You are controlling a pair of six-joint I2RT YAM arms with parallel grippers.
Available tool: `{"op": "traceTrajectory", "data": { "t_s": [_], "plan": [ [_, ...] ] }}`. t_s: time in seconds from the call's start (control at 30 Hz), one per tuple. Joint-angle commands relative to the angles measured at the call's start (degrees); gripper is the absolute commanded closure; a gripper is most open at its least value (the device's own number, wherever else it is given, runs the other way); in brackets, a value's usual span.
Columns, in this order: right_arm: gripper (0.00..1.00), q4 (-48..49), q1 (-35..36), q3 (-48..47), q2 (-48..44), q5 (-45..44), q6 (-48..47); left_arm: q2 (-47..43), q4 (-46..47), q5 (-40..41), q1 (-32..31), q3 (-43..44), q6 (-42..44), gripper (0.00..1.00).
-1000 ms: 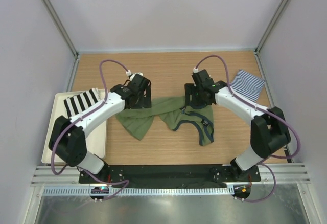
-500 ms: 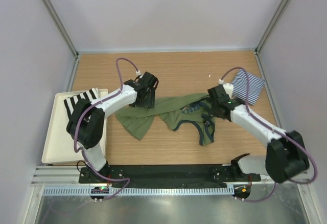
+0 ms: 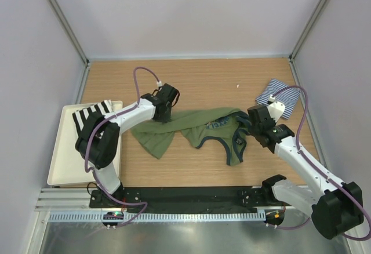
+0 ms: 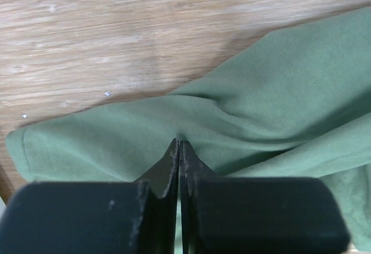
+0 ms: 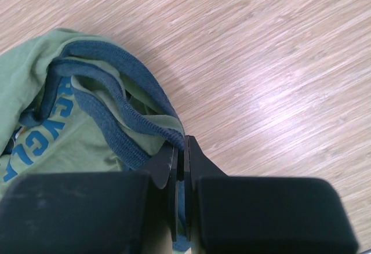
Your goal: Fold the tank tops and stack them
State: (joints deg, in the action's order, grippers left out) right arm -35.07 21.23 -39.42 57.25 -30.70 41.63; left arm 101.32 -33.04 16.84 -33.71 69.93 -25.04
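Note:
The olive green tank top (image 3: 200,127) lies crumpled across the middle of the table, with navy trim (image 5: 110,120) and blue chest lettering (image 5: 40,141). My left gripper (image 3: 163,117) is at its left end, shut on a pinched fold of the green cloth (image 4: 272,91). My right gripper (image 3: 250,127) is at its right end, shut on the navy trim at the strap edge. The striped navy-and-white tank top (image 3: 279,94) lies folded at the back right, apart from both grippers.
A white tray (image 3: 64,170) sits at the left table edge with a black-and-white striped cloth (image 3: 88,117) on its far end. Grey walls enclose the table on three sides. A small white speck (image 3: 237,85) lies on the wood behind the green top.
The left gripper has shut on the green cloth. The right gripper moved right and nearer, then shut on the navy trim.

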Motion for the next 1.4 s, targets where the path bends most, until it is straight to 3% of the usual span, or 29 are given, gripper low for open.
{"op": "traceTrajectory", "data": {
  "t_s": [0.0, 0.03, 0.07, 0.1, 0.17, 0.37, 0.53, 0.7, 0.8, 0.93, 1.03, 1.13, 1.27, 1.37],
  "plan": [
    [0.99, 1.9, -0.1, -2.3, -1.6, 1.9, -1.5, -3.0, 0.6, -1.4, 0.2, 0.1, -0.4, 1.0],
    [0.99, 1.8, -0.1, -2.3, -2.1, 2.1, -1.7, -4.0, -0.3, -1.7, 0.2, -0.1, -1.0, 0.99],
    [0.99, 1.7, -0.1, -2.3, -3.4, 2.5, -2.0, -5.1, -0.7, -2.2, 0.2, -0.4, -2.3, 0.74],
    [0.99, 1.5, -0.1, -2.2, -3.7, 2.4, -2.6, -7.9, -0.9, -2.8, 0.1, -1.4, -2.9, 0.56],
    [0.99, 1.1, -0.1, -2.6, -4.6, 2.6, -3.0, -10.9, -0.5, -4.6, -0.2, -2.7, -4.5, 0.36],
    [0.99, 0.6, -0.1, -2.8, -4.4, 3.0, -3.7, -16.7, -0.2, -5.6, -4.2, -3.2, -2.0, 0.06],
    [0.99, 0.9, -0.1, -2.9, -4.4, 4.5, -3.7, -11.3, -1.4, -5.7, -5.7, -0.4, 0.5, 0.05],
    [0.99, 0.9, -0.1, -3.5, -4.7, 5.6, -3.9, -2.2, -3.4, -4.5, -5.7, 4.5, 2.4, 0.05],
    [0.99, 0.4, -0.1, -4.2, -5.1, 5.9, -3.9, 4.0, -5.6, -4.4, -5.7, 7.2, 2.2, 0.19],
    [0.99, 0.8, -0.1, -4.7, -5.6, 6.7, -4.3, 6.1, -7.6, -0.9, -5.5, 8.9, 0.1, 1.0],
    [0.99, 1.8, -0.1, -7.1, -4.1, 7.5, -5.1, 1.3, -9.4, 2.6, -5.2, 10.5, -1.1, 1.0],
    [0.99, 1.4, -0.1, -15.6, 1.4, 8.5, -7.2, -5.0, -13.1, 2.9, -3.6, 15.3, -1.9, 1.0],
    [0.99, -3.9, -0.1, -38.4, 6.3, 14.4, -10.0, -9.6, -23.1, 3.7, -2.1, 31.8, -1.9, 1.0],
    [0.99, -3.2, -0.1, -48.4, 3.3, 17.9, -12.1, -14.2, -30.7, 1.8, -2.5, 40.8, -3.0, 1.0]
  ]
}}
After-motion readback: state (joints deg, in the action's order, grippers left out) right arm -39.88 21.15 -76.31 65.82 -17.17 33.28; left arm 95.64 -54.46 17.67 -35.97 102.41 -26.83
